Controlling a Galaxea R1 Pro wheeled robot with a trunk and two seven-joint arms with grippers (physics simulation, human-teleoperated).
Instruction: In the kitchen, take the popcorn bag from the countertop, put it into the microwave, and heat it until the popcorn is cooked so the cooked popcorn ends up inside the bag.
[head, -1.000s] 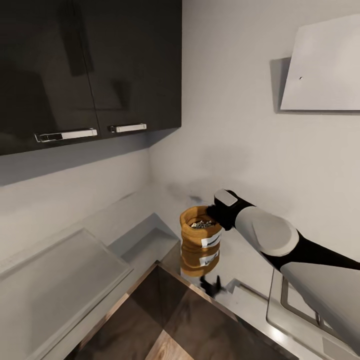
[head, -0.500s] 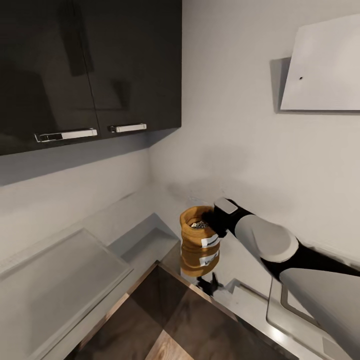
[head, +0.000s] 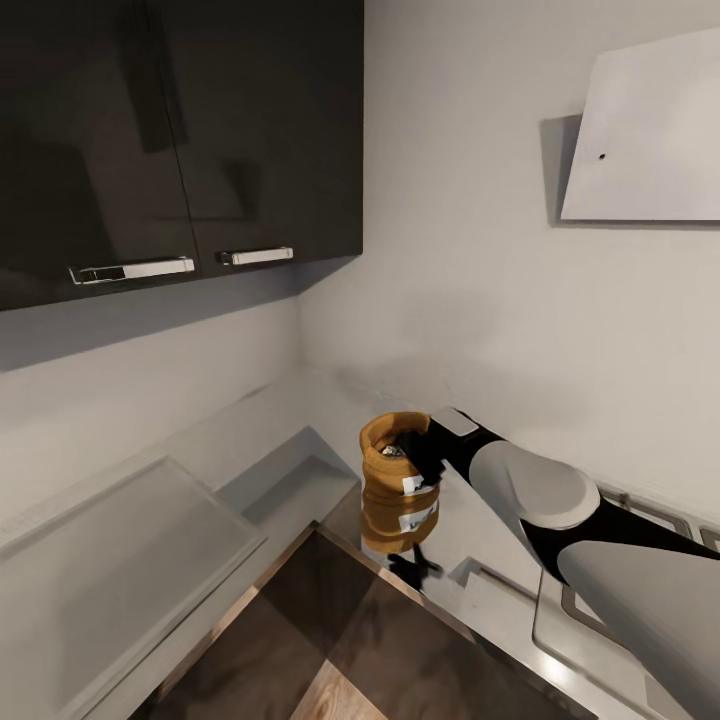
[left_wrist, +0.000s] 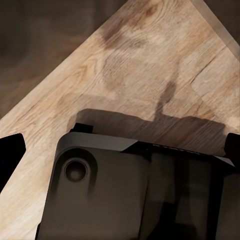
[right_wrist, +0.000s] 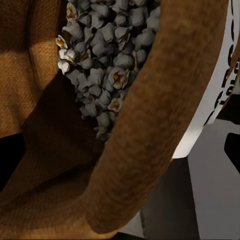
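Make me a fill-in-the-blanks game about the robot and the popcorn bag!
1. The popcorn bag stands on the shiny grey ____.
2. The arm reaching to the bag's rim is the robot's ____ arm.
3. The label on the bag is coloured ____.
4. The handles on the dark cupboards above number ____.

Missing words: countertop; right; white; two

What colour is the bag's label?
White with dark print on the bag; right wrist view shows it best.

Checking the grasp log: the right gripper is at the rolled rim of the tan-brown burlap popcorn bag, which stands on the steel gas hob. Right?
Not quite. In the head view the tan-brown burlap popcorn bag stands on the smooth grey countertop, not the hob. The right gripper is at its rolled rim.
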